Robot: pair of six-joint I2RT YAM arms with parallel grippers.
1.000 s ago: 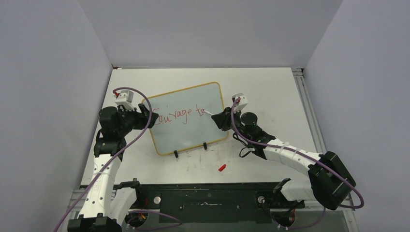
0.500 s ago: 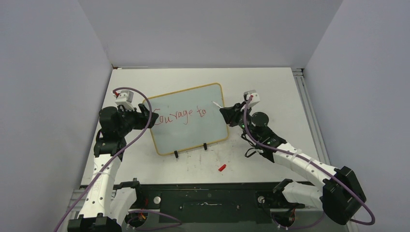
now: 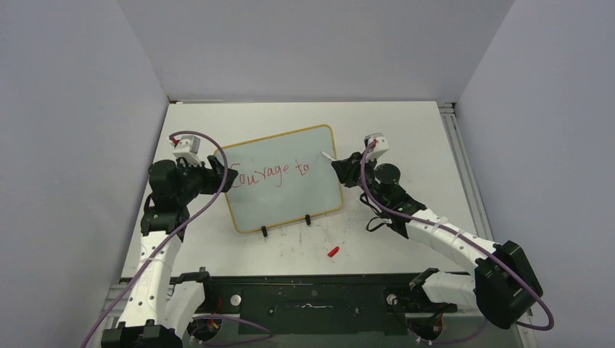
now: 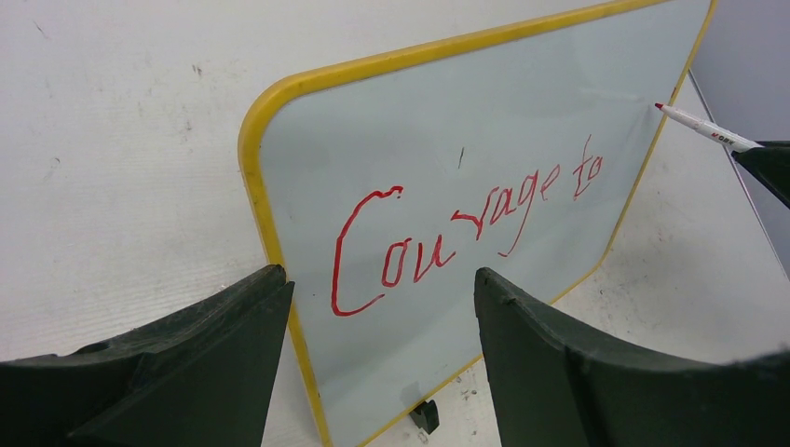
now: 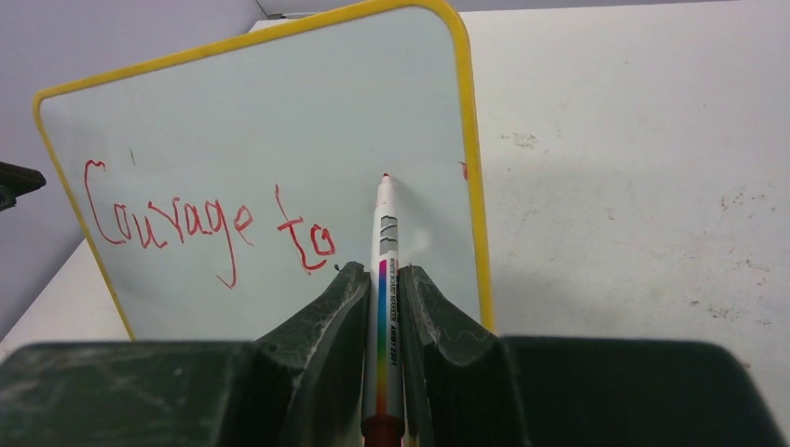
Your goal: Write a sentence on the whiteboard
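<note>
The whiteboard (image 3: pixel 290 204) stands tilted on two black clip feet, with a yellow frame. The sentence (image 3: pixel 270 173) reads "Courage to" in red on one line; it also shows in the left wrist view (image 4: pixel 466 223) and the right wrist view (image 5: pixel 205 223). My right gripper (image 3: pixel 339 167) is shut on a white marker (image 5: pixel 384 270). The marker's red tip (image 5: pixel 385 177) is at the board's face near its right edge, right of "to"; I cannot tell whether it touches. My left gripper (image 3: pixel 220 176) is open at the board's left edge, its fingers (image 4: pixel 168 372) standing either side of that edge.
A red marker cap (image 3: pixel 333 251) lies on the white tabletop in front of the board. The black clip feet (image 3: pixel 264 232) stand at the board's near edge. Grey walls enclose the table on three sides; a metal rail (image 3: pixel 464 167) runs along the right.
The word "to" has been finished. My right gripper has carried the marker right, from "to" to the board's right edge. The left arm and the board have not moved.
</note>
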